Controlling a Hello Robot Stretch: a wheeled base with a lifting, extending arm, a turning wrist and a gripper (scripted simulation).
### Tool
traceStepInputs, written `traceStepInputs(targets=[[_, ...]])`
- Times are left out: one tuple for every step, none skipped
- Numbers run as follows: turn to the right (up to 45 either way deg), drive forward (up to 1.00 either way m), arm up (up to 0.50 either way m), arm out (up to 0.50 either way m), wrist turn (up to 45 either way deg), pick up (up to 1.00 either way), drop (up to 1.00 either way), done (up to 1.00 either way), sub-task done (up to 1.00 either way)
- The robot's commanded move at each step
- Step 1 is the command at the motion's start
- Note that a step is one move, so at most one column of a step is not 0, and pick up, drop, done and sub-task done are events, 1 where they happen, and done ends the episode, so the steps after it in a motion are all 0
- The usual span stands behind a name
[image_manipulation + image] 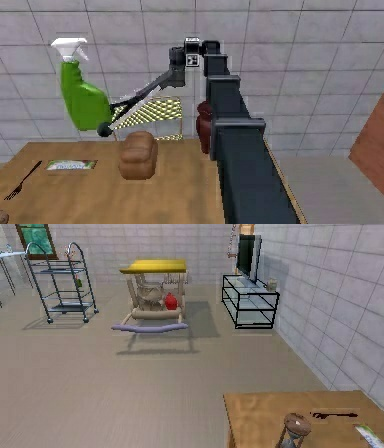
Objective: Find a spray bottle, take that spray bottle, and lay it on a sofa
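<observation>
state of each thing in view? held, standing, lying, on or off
pincer: holds the spray bottle
spray bottle: upright, hanging clear of the table
bread loaf: resting on the table
fork: lying flat on the table
television: upright on its stand, screen dark

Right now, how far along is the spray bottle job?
Done: the spray bottle is found and taken. In hand: it hangs at the gripper, clear of the table. Left: laying it on a sofa; ahead stand a wire cart and a TV stand.
</observation>
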Motion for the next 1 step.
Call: traceStepInputs(targets=[[0.0, 0.00, 0.00, 0.00, -24.0, 0.00, 0.00, 0.00, 0.00]])
